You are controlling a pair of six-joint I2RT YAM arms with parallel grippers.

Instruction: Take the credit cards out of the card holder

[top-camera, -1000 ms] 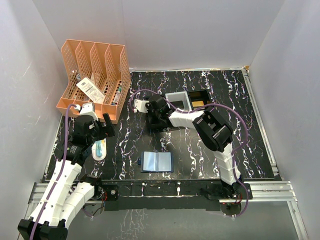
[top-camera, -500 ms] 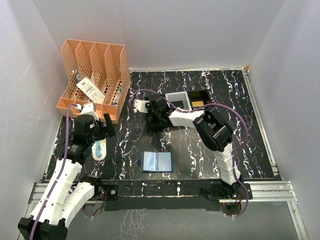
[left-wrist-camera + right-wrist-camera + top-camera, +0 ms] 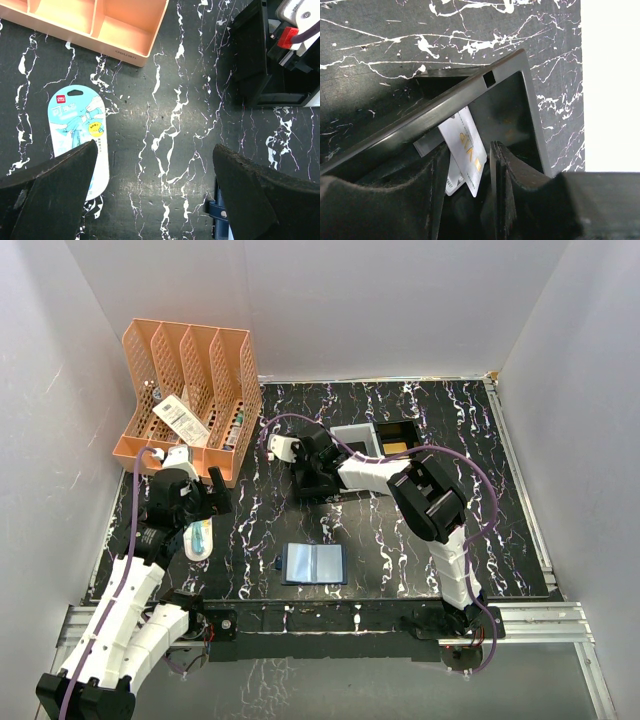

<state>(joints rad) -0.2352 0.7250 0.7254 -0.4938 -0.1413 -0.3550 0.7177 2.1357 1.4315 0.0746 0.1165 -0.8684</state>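
1 card holder (image 3: 313,564) — open, 1 orange rack (image 3: 186,390)

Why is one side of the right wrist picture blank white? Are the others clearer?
Right wrist view: right strip overexposed, detail lost; black tray interior shadowy. Left wrist view: marbled table sharp. Top view: evenly lit, soft shadows.
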